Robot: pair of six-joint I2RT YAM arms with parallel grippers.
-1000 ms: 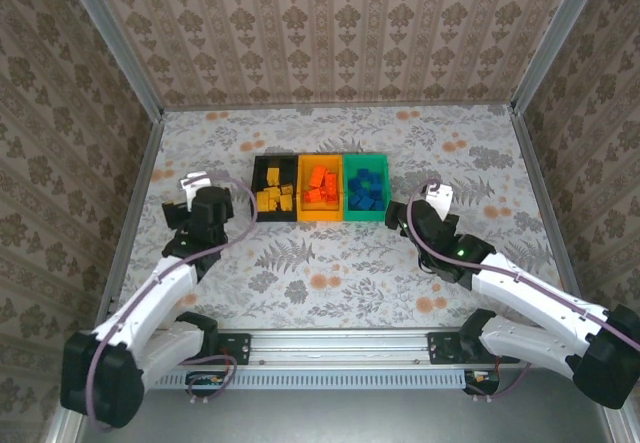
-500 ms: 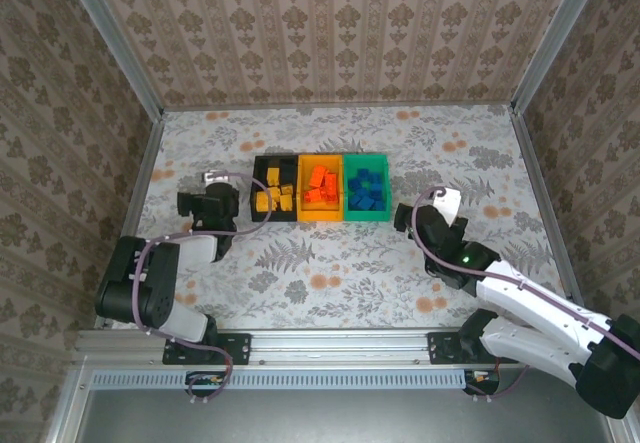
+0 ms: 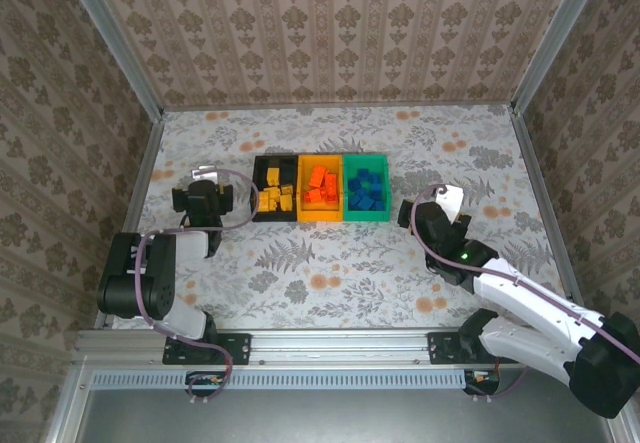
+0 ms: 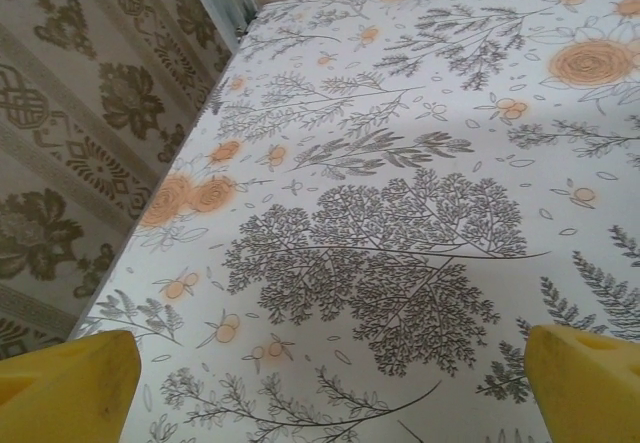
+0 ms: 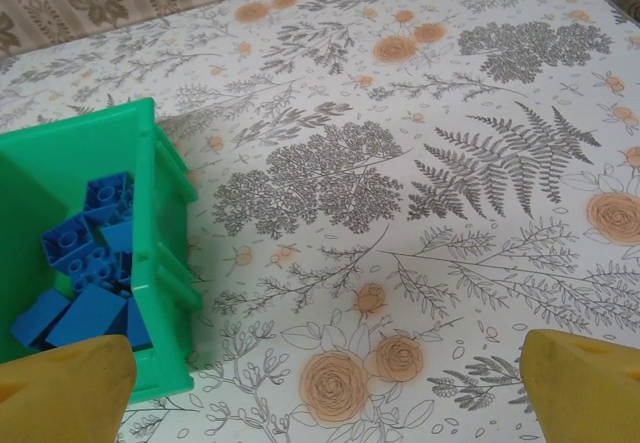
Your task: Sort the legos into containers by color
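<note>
While our left gripper (image 4: 320, 393) and right gripper (image 5: 320, 388) hang open and empty, we fear a careless swing could tip the green bin (image 5: 165, 253), spilling blue legos (image 5: 90, 308)

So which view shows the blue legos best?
Right wrist: the blue legos lie close up in the green bin, studs plain. Top external shows them as a small blue cluster in that bin. Left wrist faces floral table by the wall.
</note>
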